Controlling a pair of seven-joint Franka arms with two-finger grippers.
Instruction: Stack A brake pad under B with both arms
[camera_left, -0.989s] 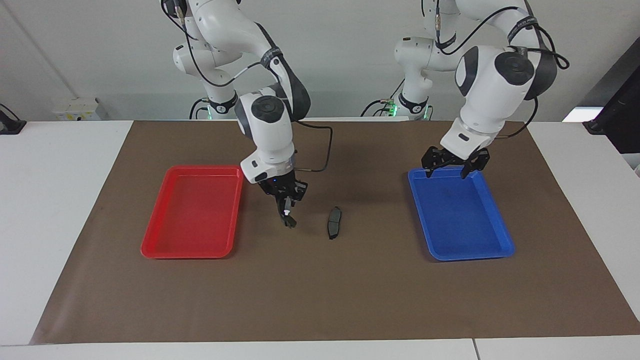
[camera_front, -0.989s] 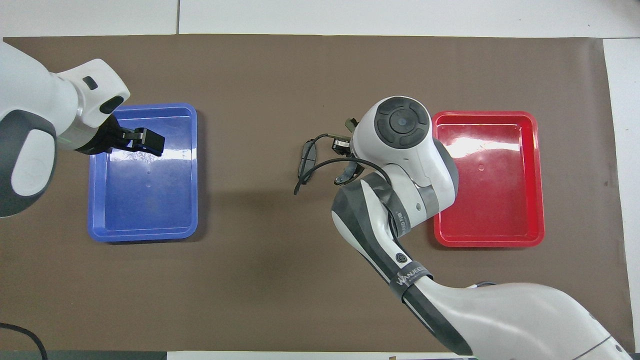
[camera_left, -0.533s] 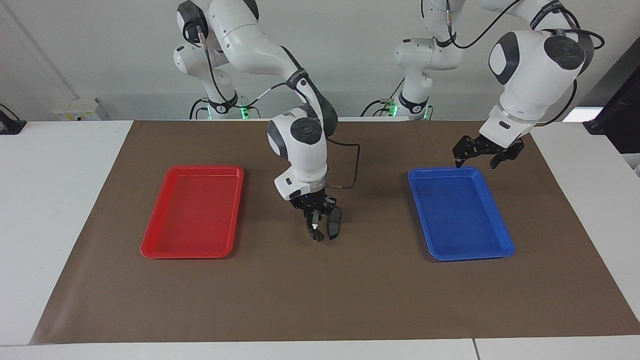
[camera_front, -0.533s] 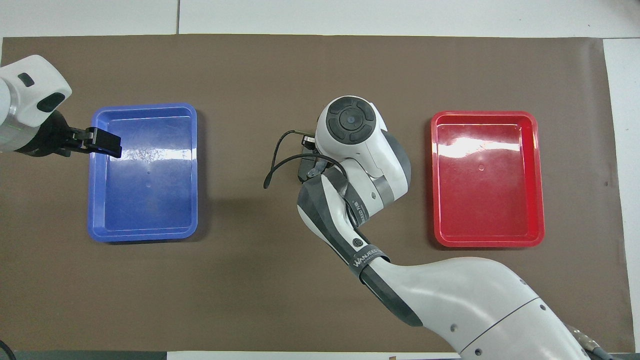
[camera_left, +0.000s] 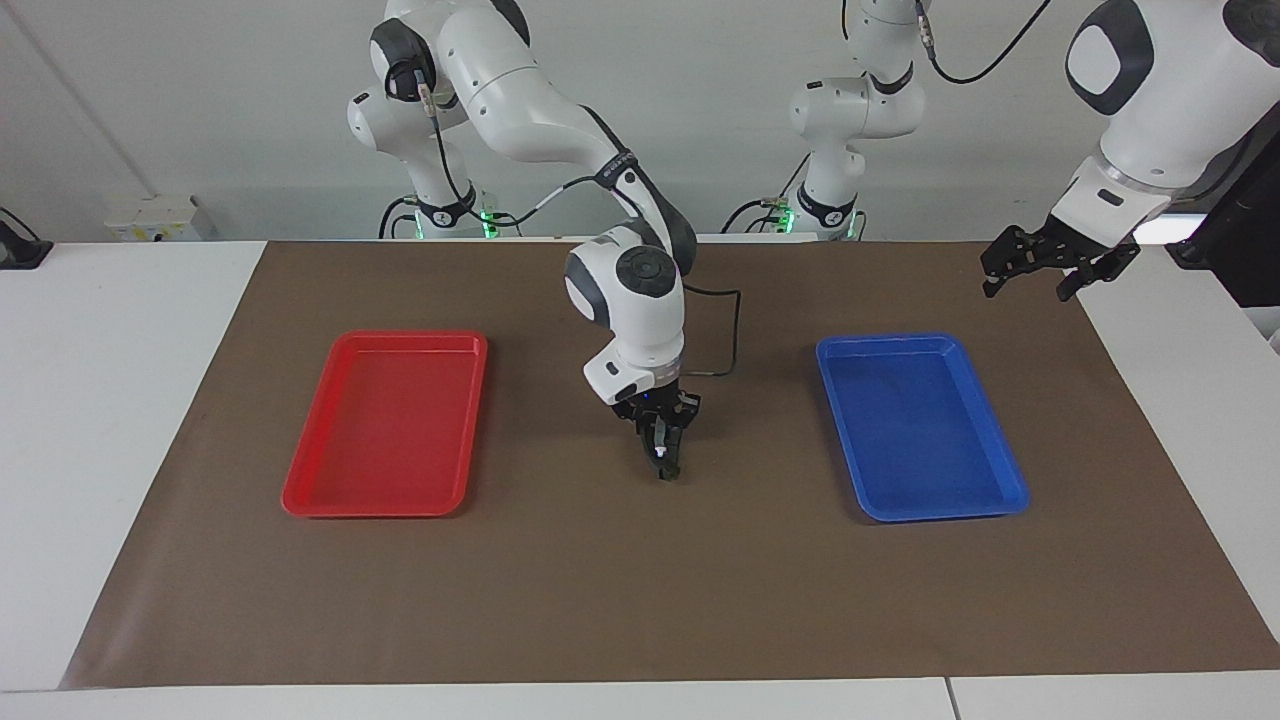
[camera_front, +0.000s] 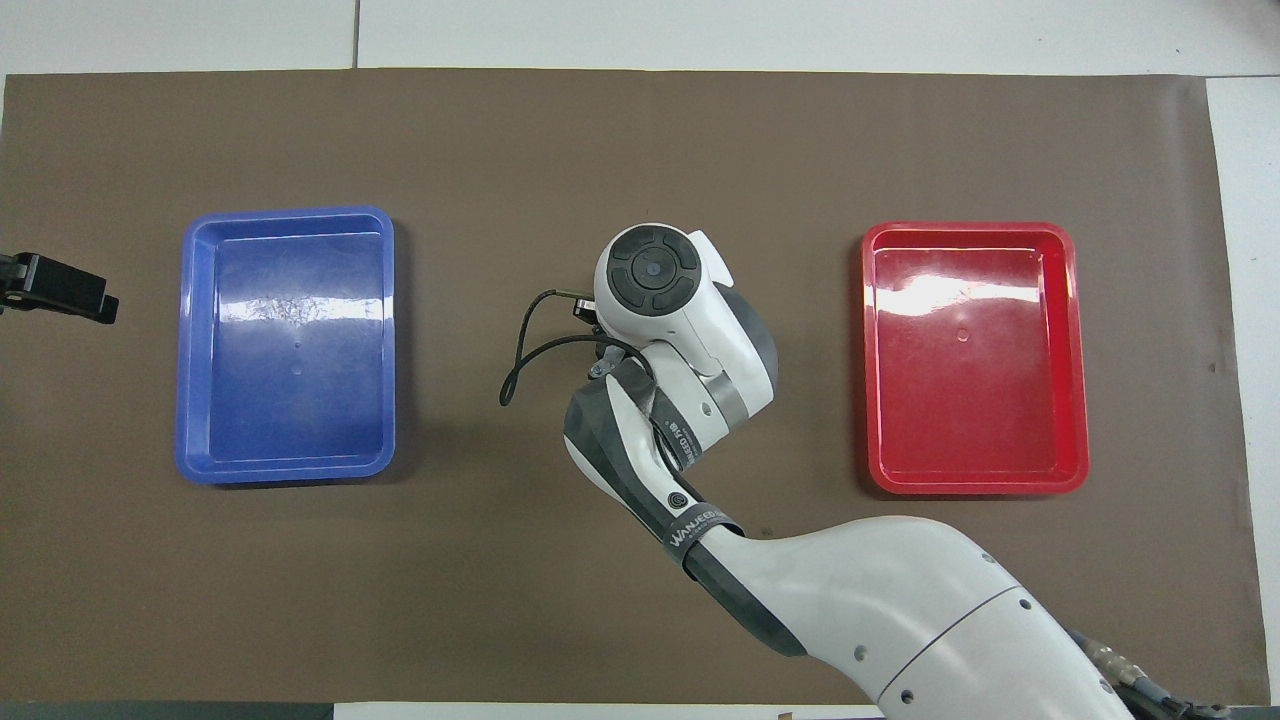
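Gripping B, the right gripper hangs clamped directly over A brake pad, hidden beneath on the brown mat. Off-centre release could slide B off. The left gripper waits spread wide by the blue tray; white wall

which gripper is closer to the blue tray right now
Left. The left gripper hangs raised just off the blue tray, over the mat at the left arm's end. The right gripper is at mid-table, between the two trays.
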